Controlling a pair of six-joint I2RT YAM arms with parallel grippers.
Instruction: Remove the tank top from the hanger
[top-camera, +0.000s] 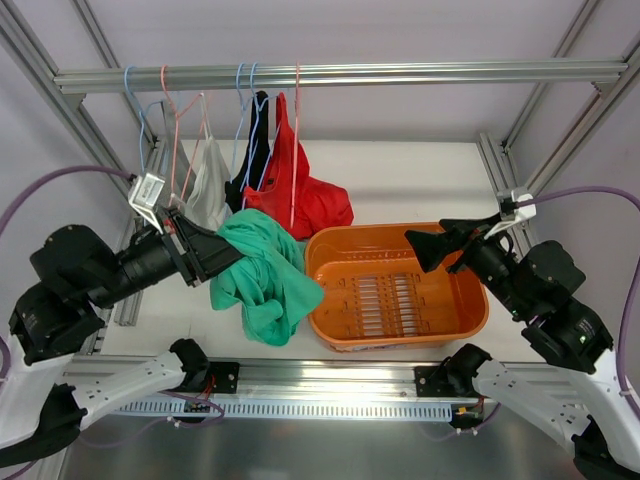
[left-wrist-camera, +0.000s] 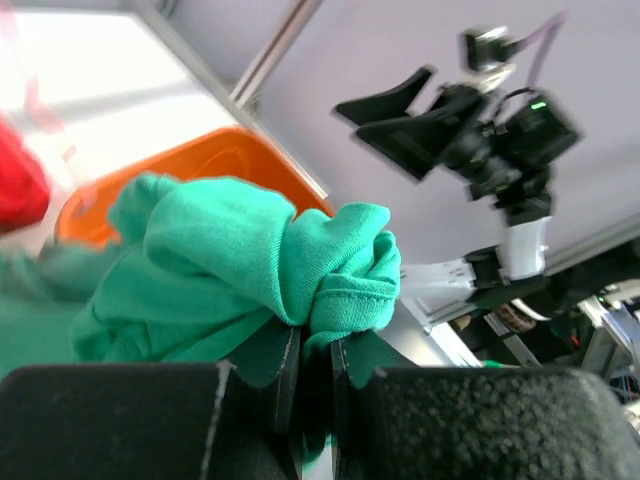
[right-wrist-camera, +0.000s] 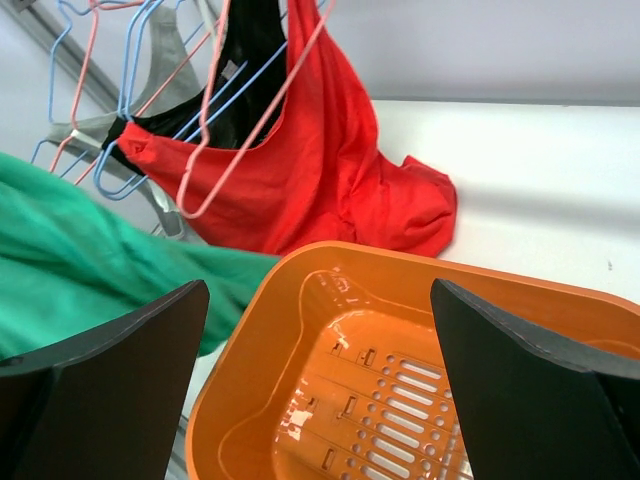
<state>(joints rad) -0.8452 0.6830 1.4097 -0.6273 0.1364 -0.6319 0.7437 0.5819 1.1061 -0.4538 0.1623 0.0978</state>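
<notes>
The teal-green tank top (top-camera: 265, 280) hangs bunched from my left gripper (top-camera: 225, 257), which is shut on a fold of it (left-wrist-camera: 230, 260) just left of the orange basket. It also shows at the left of the right wrist view (right-wrist-camera: 70, 260). A salmon-pink wire hanger (top-camera: 296, 160) hangs bare from the rail in front of the red top (top-camera: 305, 195); the tank top is not touching it. The hanger also shows in the right wrist view (right-wrist-camera: 240, 130). My left gripper (left-wrist-camera: 310, 345) grips the cloth. My right gripper (top-camera: 425, 252) is open and empty above the basket (right-wrist-camera: 318, 300).
The orange basket (top-camera: 330, 245) stands at centre right, nothing in it. On the rail (top-camera: 400, 73) hang light blue hangers (top-camera: 240, 100), a second pink hanger (top-camera: 166, 100), a pale grey-white top (top-camera: 210, 185) and a black garment (top-camera: 258, 130). Metal frame posts stand at both sides.
</notes>
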